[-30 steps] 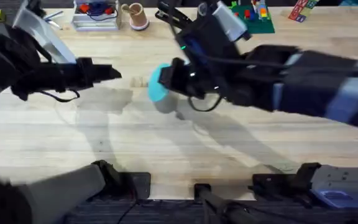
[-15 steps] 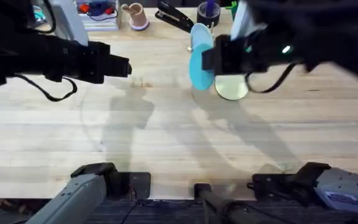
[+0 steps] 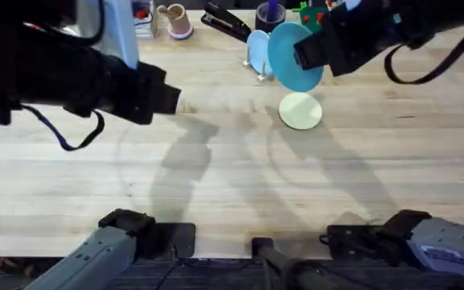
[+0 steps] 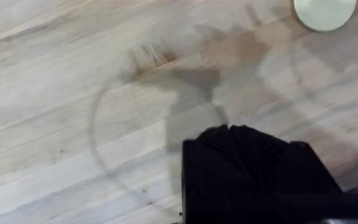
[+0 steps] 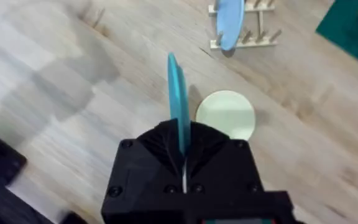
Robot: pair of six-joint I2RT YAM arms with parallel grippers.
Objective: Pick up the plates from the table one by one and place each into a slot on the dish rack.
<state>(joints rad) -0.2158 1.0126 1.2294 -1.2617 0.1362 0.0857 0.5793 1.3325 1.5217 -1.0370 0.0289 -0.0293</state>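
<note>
right claw (image 5: 182,155) pinches the stiff, light teal plate (image 5: 178,102) by its rim, edge-up; cream plate (image 5: 225,115) lies flat just beyond, likely slippery.

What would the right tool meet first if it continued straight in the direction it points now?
Probably the rack, where a light-blue plate already stands. The right tool holds the teal plate on edge, aimed over the cream plate toward it. Depth is unclear.
</note>
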